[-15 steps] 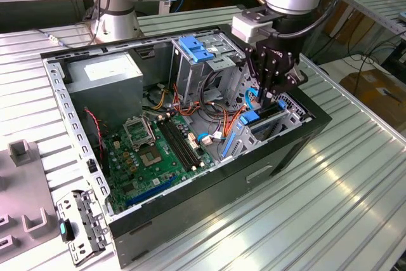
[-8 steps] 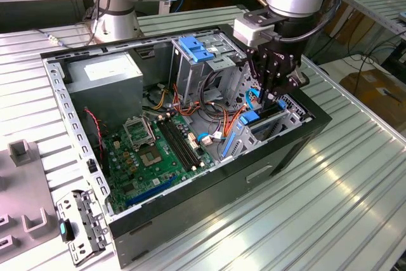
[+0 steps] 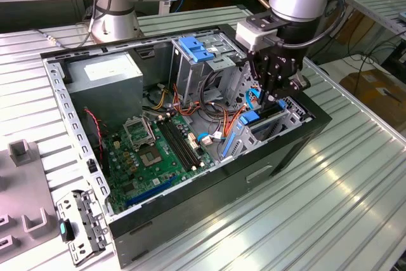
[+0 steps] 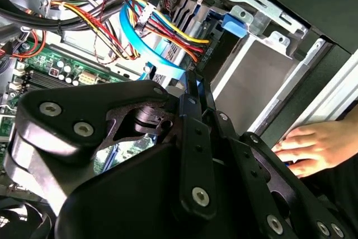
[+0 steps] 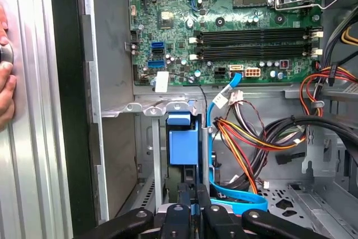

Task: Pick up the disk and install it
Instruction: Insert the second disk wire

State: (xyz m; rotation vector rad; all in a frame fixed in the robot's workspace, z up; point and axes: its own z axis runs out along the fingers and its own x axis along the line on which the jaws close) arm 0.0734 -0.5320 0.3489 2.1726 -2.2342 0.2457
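The gripper (image 3: 277, 96) hangs over the drive bay at the front corner of the open computer case (image 3: 209, 182), on the exterior view's right. The disk (image 5: 183, 144) stands on edge in that bay, directly below the jaws; in the first wrist view its blue plastic end sits in the slot between two grey metal bay walls, with the two finger links (image 5: 190, 211) lined up on its narrow edge. The jaws are nearly closed around that edge, but I cannot tell whether they actually clamp it or merely rest against it.

Visible parts of the disk: blue plastic rail and tab; in the exterior view a blue piece (image 3: 249, 118) shows at the bay mouth beside dark metal. The label face is hidden.

A flat blue data cable (image 5: 235, 197) curls just beside the bay, next to bundled red, yellow and orange wires (image 5: 246, 138). The green motherboard (image 3: 155, 150) lies well apart, deeper in the case. A person's hand (image 4: 313, 146) rests on the ribbed tabletop (image 3: 330, 195) near the case's outer wall.
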